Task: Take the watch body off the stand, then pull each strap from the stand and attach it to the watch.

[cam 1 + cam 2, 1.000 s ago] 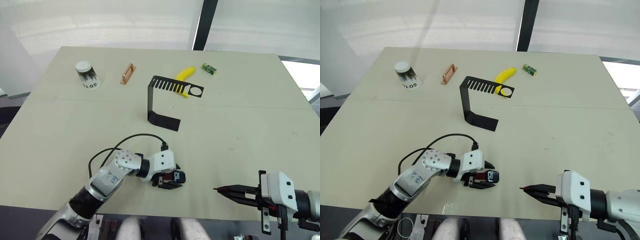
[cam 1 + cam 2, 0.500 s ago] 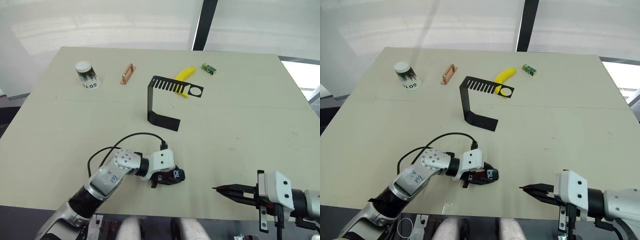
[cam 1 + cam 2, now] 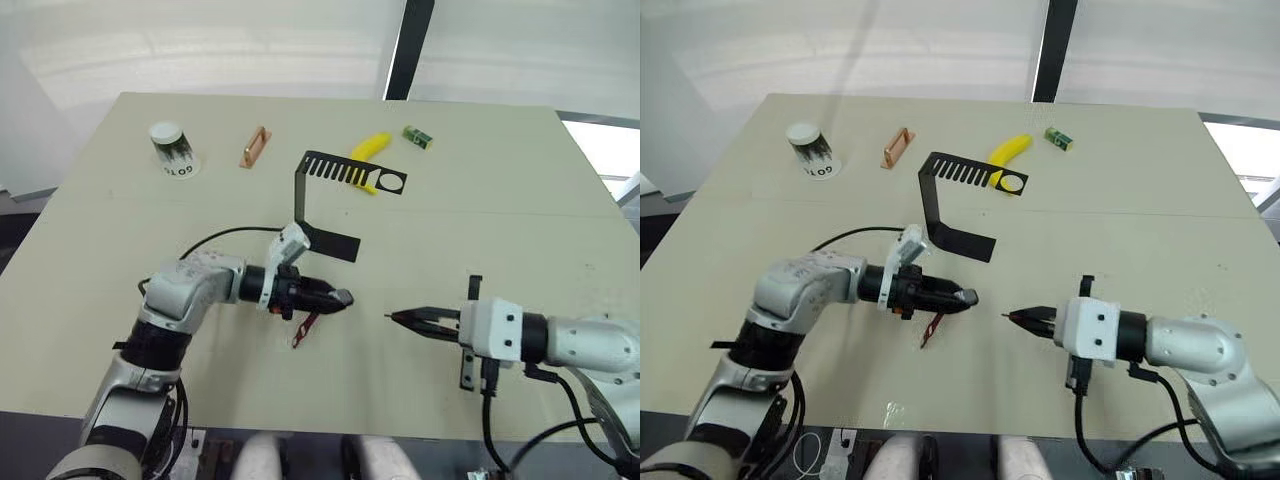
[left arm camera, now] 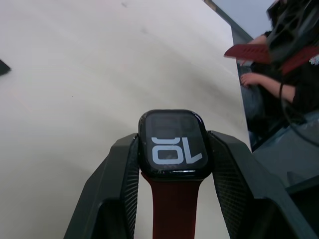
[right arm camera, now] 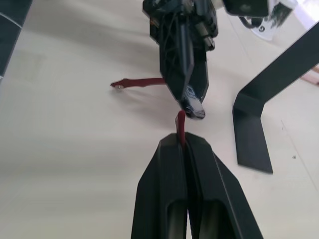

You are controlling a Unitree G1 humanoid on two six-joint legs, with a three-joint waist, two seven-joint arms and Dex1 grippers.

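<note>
Two tools are meeting over the lower middle of the frame, above the pale beige tabletop (image 3: 480, 240). My left tool (image 3: 335, 297) is gripping the small rounded-square black watch body (image 4: 172, 144) between its black fingers (image 4: 119, 169), the dark screen showing white digits. One narrow dark red strap (image 4: 175, 209) is already hanging from the watch body, trailing down to the tabletop in the head views (image 3: 306, 330). My right tool (image 3: 408, 318) is clamping the second dark red strap (image 5: 180, 124) between its pressed-together fingers, with the strap's tip poking out just short of the watch body. Both tools are pointing at each other, close but apart. Behind them, in the upper middle of the frame, the thin black sheet-metal stand (image 3: 330, 205) is sitting with its comb-slotted arm and ring hole bare. Further back, a yellow banana-shaped piece (image 3: 370, 148), a copper-coloured handle bar (image 3: 254, 147), a small green box (image 3: 418, 137) and a white-capped cup (image 3: 174, 148) are lying on the tabletop.
</note>
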